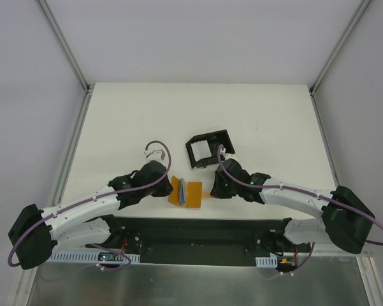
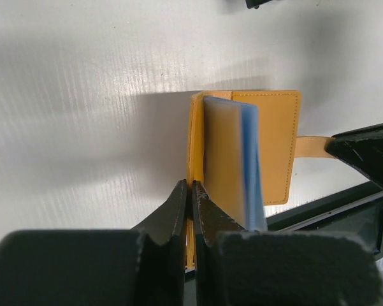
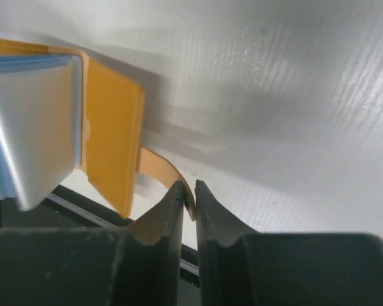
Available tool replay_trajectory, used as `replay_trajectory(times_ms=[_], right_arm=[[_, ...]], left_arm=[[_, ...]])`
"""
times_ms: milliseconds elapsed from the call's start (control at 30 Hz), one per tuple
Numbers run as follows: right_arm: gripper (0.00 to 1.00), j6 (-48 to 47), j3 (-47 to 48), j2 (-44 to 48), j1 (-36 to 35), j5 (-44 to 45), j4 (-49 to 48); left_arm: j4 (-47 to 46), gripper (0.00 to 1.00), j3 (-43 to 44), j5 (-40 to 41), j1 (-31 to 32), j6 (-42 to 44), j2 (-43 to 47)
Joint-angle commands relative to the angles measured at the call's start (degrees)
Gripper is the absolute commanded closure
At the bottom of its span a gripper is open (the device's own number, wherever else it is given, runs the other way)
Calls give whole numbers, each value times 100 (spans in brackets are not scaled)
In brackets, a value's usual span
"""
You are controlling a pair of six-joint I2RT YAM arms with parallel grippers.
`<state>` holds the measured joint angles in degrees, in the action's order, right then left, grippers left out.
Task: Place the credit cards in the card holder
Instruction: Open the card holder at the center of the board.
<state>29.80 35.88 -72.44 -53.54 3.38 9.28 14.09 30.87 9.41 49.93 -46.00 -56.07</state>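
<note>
A tan-orange folding wallet stands open on its edge near the table's front, with blue-edged frosted sleeves fanned out inside it. My left gripper is shut on the wallet's left cover. My right gripper is shut on the tip of the wallet's tan strap, its jaws only a narrow slit apart. A black box sits just behind the right gripper, open side up, with a white insert. No credit cards show apart from the wallet; what the sleeves hold is hidden.
The black base plate runs along the table's front edge right under the wallet. Purple cables loop above both wrists. Metal frame posts stand at the table's back corners.
</note>
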Motion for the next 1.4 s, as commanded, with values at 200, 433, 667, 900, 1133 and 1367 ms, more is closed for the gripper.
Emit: replay_trajectory(times_ms=[200,433,667,900,1133,1367], right_arm=[[67,-97,534,107,28,40,346],[68,-141,675,152,-104,-276,-48],[70,-1,736,2,-377,-60,-314],[62,-194,806,450,-412,444,-110],[61,-291,991,556,-403,164,-119],[67,-80,1158,-233,-421,-688,-514]], left_arm=[[42,100,173,-150,25,117,-211],[42,100,42,-80,25,-41,-307],[42,100,6,-80,34,-155,-352],[59,100,50,-53,25,-164,-202],[50,100,156,-97,34,-120,-185],[50,100,173,-80,25,-120,-272]])
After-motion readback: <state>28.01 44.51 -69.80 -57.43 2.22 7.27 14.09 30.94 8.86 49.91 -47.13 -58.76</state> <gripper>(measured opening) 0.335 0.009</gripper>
